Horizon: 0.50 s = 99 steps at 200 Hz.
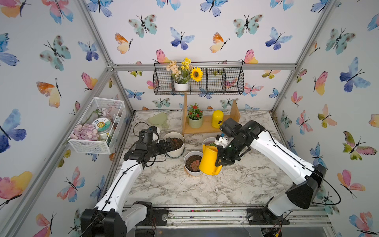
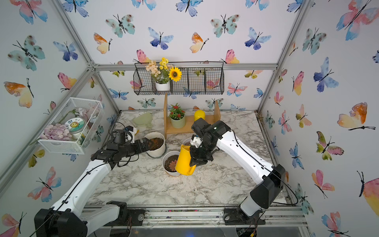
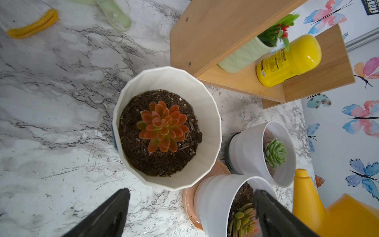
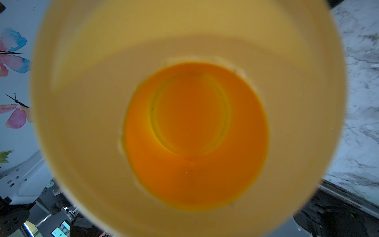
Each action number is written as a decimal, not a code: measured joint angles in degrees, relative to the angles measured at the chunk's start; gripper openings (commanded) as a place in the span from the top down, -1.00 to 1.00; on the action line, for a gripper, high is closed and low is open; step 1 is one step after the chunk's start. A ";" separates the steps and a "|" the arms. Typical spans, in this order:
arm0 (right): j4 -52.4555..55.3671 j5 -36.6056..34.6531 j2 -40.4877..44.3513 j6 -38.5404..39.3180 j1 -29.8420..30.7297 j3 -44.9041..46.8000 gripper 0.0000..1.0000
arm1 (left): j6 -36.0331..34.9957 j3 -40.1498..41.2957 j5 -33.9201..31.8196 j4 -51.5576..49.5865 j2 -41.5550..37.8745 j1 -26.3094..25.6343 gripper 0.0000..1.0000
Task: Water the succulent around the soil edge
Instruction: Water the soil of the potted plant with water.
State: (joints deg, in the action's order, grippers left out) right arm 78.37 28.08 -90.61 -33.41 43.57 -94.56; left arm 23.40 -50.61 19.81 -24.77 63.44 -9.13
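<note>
The succulent (image 3: pixel 163 127), a reddish-orange rosette, sits in dark soil in a cream ribbed pot (image 3: pixel 207 115). The soil edge (image 3: pixel 129 143) rings it just inside the rim. My left gripper (image 3: pixel 192 213) hovers above this pot's near side, open and empty; in both top views the left gripper (image 1: pixel 171 144) (image 2: pixel 146 144) covers part of the cream pot (image 1: pixel 174 151). My right gripper (image 1: pixel 220 161) is shut on a yellow watering can (image 1: pixel 209 160), held right of a white pot. The can's inside (image 4: pixel 194 131) fills the right wrist view. Its spout (image 3: pixel 303 190) is on the side toward the cream pot.
A white pot with a pink rosette (image 1: pixel 193 164) stands on a peach saucer (image 3: pixel 188 203) beside the can. Another white pot holds a pale green rosette (image 3: pixel 274 152). Behind stand a wooden shelf (image 1: pixel 207 123) with a yellow bottle (image 1: pixel 217 118), and a green scoop (image 1: pixel 159 119).
</note>
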 measured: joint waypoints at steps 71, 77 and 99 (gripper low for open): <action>0.00 1.25 0.63 0.24 -3.67 0.00 0.96 | 0.04 0.00 0.00 0.15 0.13 0.00 -0.97; 0.00 1.68 0.72 0.28 -3.85 0.00 0.96 | 0.07 0.00 0.00 0.17 0.20 0.00 -0.97; 0.00 3.13 1.03 0.55 -4.04 0.02 0.96 | 0.22 0.00 0.02 0.24 0.57 0.00 -0.97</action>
State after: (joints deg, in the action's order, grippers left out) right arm 78.37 31.20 -89.58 -32.86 39.53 -94.54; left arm 23.62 -50.61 19.84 -24.53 64.01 -9.13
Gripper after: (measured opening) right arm 0.190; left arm 0.986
